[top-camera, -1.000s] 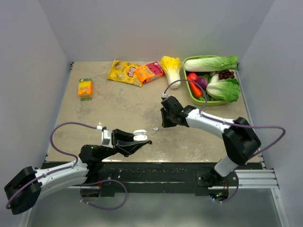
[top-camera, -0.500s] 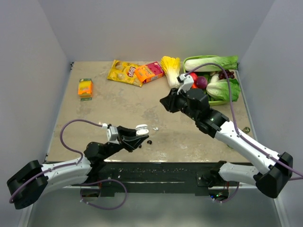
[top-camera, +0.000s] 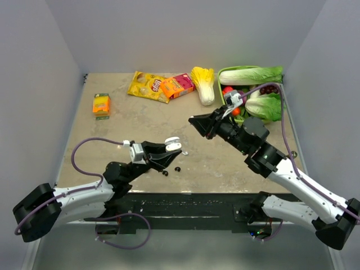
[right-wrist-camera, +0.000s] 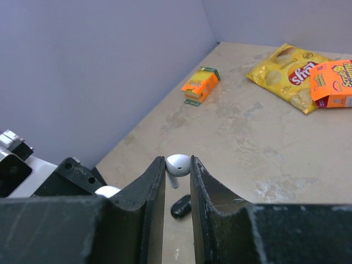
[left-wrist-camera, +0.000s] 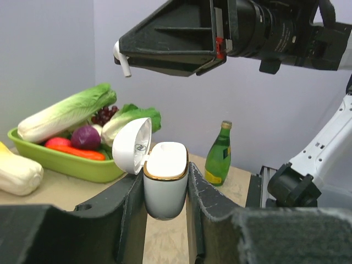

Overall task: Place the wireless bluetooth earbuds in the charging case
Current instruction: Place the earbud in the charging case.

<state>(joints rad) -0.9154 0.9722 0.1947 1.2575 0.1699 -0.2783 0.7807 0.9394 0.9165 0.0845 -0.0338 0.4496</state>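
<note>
We grip the white charging case point(left-wrist-camera: 165, 187) upright in our left claw point(top-camera: 169, 151), lid open, to receive buds. Our right claw point(top-camera: 194, 120) pinches a white earbud point(right-wrist-camera: 177, 164), stem down, at one o'clock of the case, ready for insertion.

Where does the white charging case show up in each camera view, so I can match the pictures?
Top external: charging case, lid open, in the left claw, low centre-left.
Left wrist: centre, gripped by that claw.
Right wrist: likely the white sliver at lower left, mostly hidden.
Shared landmark: the right claw holding a white earbud; the claw is seen in all three.
</note>
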